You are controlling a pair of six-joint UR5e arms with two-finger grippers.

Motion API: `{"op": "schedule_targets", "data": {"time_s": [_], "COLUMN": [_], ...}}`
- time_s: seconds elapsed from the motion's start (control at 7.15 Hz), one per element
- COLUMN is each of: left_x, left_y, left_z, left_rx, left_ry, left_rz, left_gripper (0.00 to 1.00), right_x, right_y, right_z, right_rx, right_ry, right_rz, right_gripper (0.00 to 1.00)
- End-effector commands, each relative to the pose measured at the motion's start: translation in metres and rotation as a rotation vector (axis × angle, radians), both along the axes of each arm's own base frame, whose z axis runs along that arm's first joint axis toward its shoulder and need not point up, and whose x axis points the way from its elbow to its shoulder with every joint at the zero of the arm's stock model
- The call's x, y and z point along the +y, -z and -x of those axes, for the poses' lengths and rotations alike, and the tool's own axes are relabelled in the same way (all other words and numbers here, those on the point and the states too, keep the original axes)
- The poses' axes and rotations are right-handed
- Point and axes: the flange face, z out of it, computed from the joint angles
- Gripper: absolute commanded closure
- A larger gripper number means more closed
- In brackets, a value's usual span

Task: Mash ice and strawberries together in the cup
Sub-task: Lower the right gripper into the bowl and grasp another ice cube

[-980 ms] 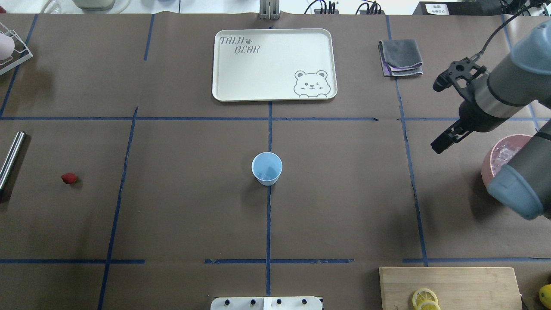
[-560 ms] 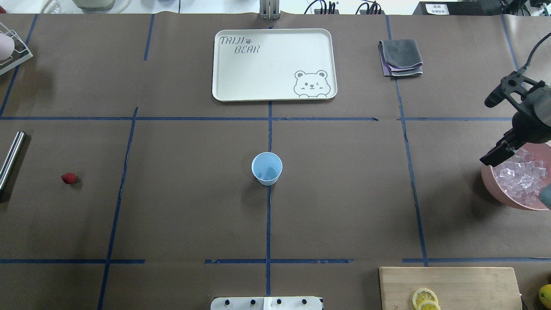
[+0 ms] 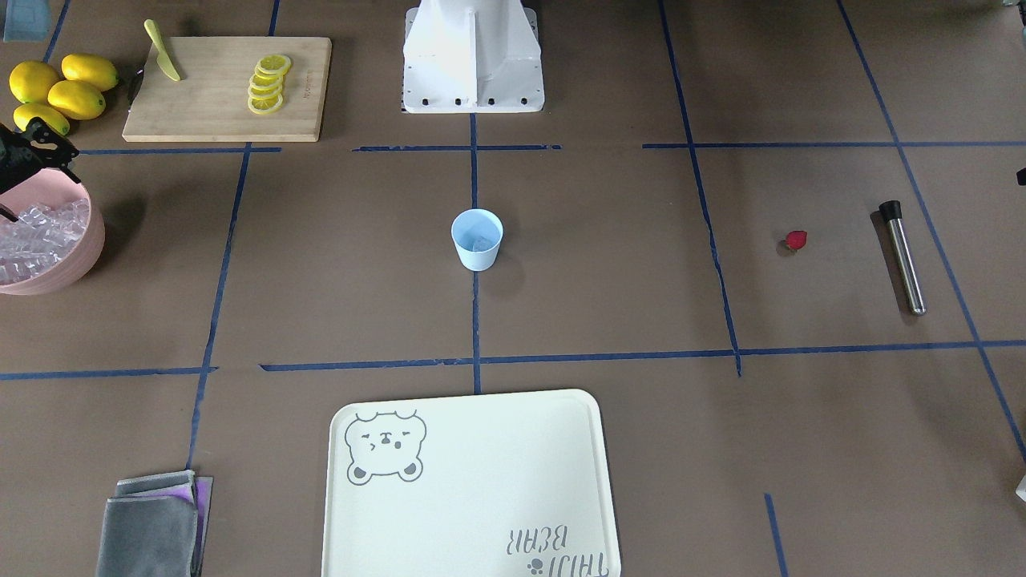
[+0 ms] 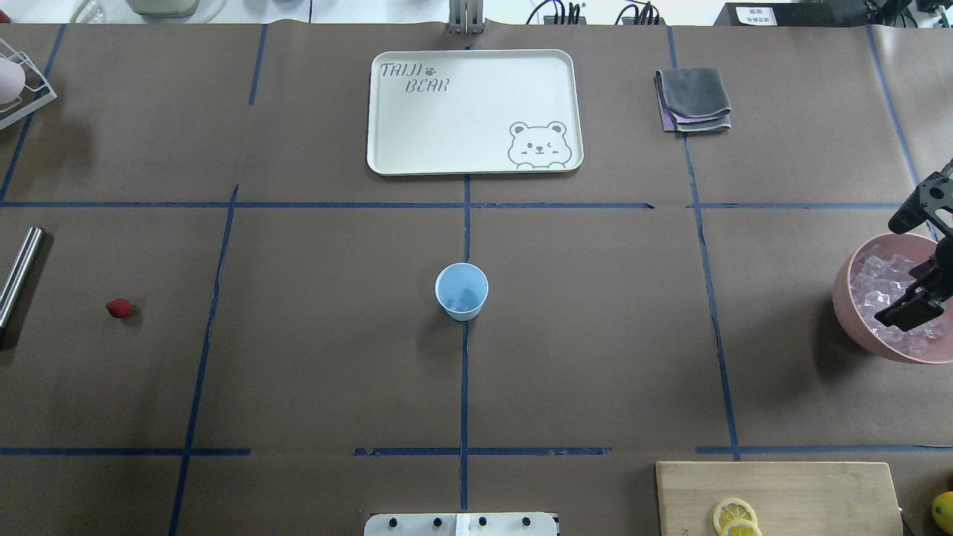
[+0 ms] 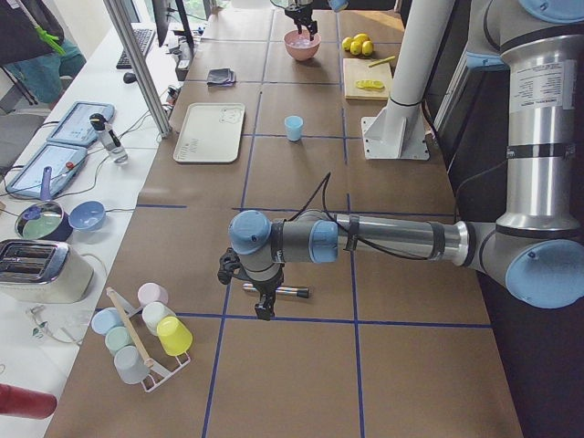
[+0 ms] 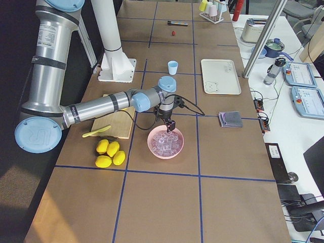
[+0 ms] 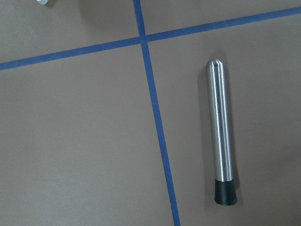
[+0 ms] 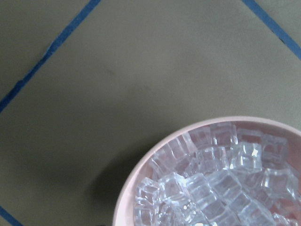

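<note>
Two arms stand at a wide worktop [image 4: 595, 335] covered in brown paper and marked into a grid by blue tape lines [image 4: 465, 387]. Near its middle, on one of those lines, the light blue cup [image 4: 461, 292] stands upright with a clear cube in its bottom. The strawberry [image 4: 119, 308] lies alone on the paper well off to the robot's left, near a metal rod [image 7: 221, 136] with a black tip that lies flat. The left arm [image 5: 392, 239] stretches high over that end. The left jaws point down close beside the rod, and I cannot tell whether they are spread or pressed together. At the opposite end a pink bowl [image 4: 841, 301] holds a heap of ice [image 4: 878, 286]. The right jaws hang over it, and they are spread wide. A cream tray [image 4: 476, 112] printed with a bear sits beyond the cup, with a folded grey cloth [image 4: 692, 97] to its right. Beside the white robot base [image 3: 473, 56] a wooden board [image 3: 208, 96] carries lemon slices [image 3: 268, 84] and a yellow-green knife [image 3: 163, 62], with whole lemons [image 3: 76, 98] next to it. Along the far side runs a white desk with a toaster [image 5: 32, 269], and a rack of pastel cups [image 5: 146, 333] stands at the worktop's left end.
</note>
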Motion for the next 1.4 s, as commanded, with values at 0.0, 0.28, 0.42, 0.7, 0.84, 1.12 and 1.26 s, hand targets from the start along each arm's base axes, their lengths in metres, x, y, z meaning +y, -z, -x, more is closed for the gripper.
{"op": "schedule_targets", "data": {"time_s": [0.0,0.28,0.42,0.7,0.84,1.12,1.26], "left_x": [0.0,0.0,0.0,0.0,0.0,0.0,0.0], "left_y": [0.0,0.0,0.001,0.001,0.001,0.001,0.001], "left_z": [0.0,0.0,0.0,0.0,0.0,0.0,0.0], "left_rx": [0.0,0.0,0.0,0.0,0.0,0.0,0.0], "left_ry": [0.0,0.0,0.0,0.0,0.0,0.0,0.0], "left_rz": [0.0,0.0,-0.003,-0.002,-0.002,-0.002,-0.002], "left_gripper": [0.0,0.0,0.0,0.0,0.0,0.0,0.0], "right_x": [0.001,0.001,0.001,-0.003,-0.002,-0.003,-0.003], "right_y": [-0.03,-0.033,-0.036,-0.042,-0.042,-0.042,-0.042], "right_z": [0.0,0.0,0.0,0.003,0.003,0.003,0.003], "right_rx": [0.025,0.027,0.03,0.036,0.034,0.036,0.037], "right_ry": [0.018,0.017,0.018,0.019,0.02,0.019,0.02], "right_rz": [0.024,0.031,0.035,0.042,0.043,0.04,0.041], "right_gripper": [0.07,0.1,0.13,0.18,0.23,0.27,0.36]}}
